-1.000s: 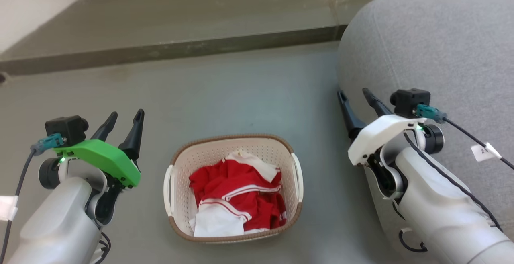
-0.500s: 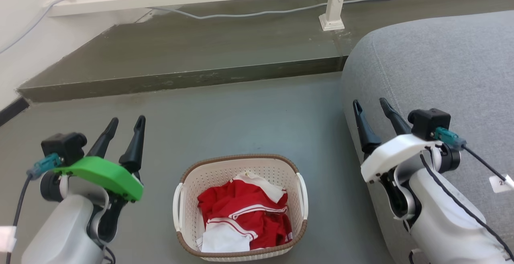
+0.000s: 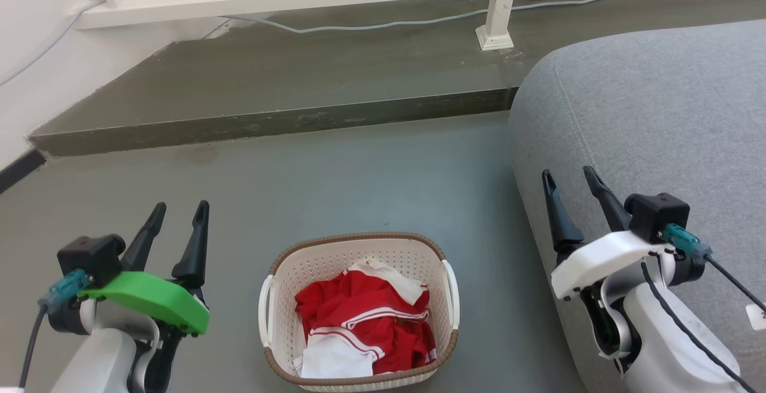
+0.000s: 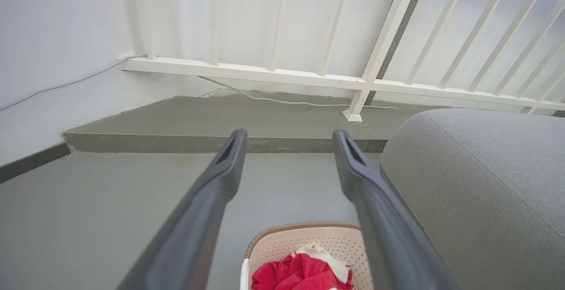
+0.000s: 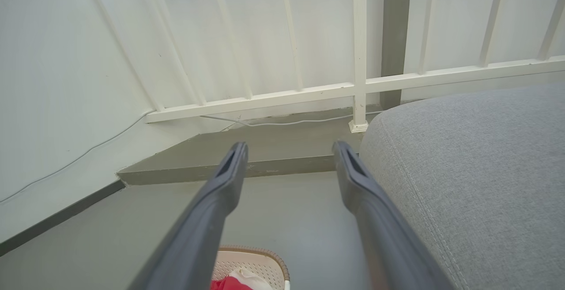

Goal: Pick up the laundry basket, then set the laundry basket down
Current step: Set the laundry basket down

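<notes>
The left gripper [image 3: 181, 207] hangs spread and empty, left of the laundry basket [image 3: 323, 258], which sits on the near floor [image 3: 371, 171] between both arms. The right gripper [image 3: 567, 171], likewise spread and empty, hangs by the grey sofa [image 3: 646, 112]. Swinging inward, it could snag the fabric, and uneven grips would tip the basket.

The laundry basket [image 3: 335, 259] stands on the floor [image 3: 359, 177], left of the sofa [image 3: 646, 112].

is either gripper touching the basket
No, the left gripper and right gripper hover open beside the laundry basket, clear of it.
</notes>
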Controlling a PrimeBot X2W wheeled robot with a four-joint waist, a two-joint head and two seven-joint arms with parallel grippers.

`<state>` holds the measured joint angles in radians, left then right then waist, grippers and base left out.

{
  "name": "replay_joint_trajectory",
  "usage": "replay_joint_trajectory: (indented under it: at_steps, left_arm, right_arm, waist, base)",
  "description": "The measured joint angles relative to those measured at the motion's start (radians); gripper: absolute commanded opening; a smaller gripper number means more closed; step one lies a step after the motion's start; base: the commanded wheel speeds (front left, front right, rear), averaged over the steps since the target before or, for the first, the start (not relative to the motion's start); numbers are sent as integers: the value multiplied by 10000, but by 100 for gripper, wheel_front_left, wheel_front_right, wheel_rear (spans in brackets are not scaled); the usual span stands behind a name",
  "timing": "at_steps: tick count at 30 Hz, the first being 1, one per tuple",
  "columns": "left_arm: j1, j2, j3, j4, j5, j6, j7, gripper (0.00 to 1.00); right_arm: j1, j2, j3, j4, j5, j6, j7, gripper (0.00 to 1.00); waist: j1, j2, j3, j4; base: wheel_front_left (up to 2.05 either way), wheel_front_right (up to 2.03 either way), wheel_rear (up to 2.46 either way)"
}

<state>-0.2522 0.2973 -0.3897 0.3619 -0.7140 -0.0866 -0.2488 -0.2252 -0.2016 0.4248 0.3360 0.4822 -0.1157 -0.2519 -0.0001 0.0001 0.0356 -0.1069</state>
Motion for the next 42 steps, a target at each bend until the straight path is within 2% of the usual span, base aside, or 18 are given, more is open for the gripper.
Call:
replay_joint_trajectory:
  at_steps: [21, 42]
  left_arm:
    - [1158, -610, 825, -842, 1083, -15, 0, 100]
    - [1556, -936, 1348, -1122, 1515, -159, 0, 100]
  right_arm:
    - [910, 224, -493, -706, -629, 6, 0, 100]
    - [1230, 449, -782, -926, -1064, 144, 0, 100]
  waist:
    - [0, 0, -95, 12]
    - [1, 0, -49, -22]
  base:
    - [0, 0, 0]
    - [0, 0, 0]
